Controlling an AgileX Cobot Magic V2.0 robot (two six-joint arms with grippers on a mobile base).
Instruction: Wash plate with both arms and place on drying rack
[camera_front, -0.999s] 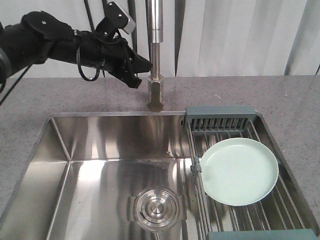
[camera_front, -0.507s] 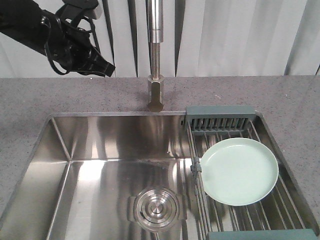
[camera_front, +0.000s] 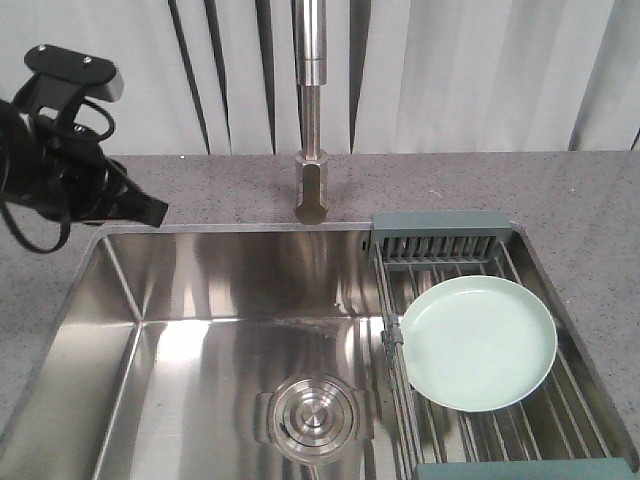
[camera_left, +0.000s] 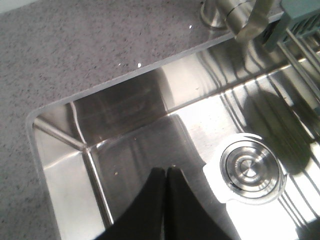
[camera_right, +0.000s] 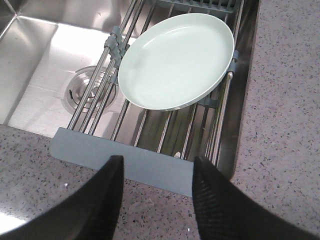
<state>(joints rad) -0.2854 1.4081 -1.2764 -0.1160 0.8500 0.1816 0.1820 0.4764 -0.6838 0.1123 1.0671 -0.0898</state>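
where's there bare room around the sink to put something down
The sink basin is bare between its left wall and the drying rack, apart from the drain. The grey counter is free right of the faucet and behind the rack. The rack's rods are partly bare: the plate covers only the middle of them.

You face pale vertical-ribbed wall panels (camera_front: 470, 70), dark gaps between some strips. Speckled grey stone countertop (camera_front: 580, 190) wraps shiny steel sink basin (camera_front: 220, 310). Steel faucet (camera_front: 311, 110) rises upright behind basin's back edge. Round drain (camera_front: 310, 415) sits in basin floor. Bright overhead light glares off the steel, strongest around your drain.
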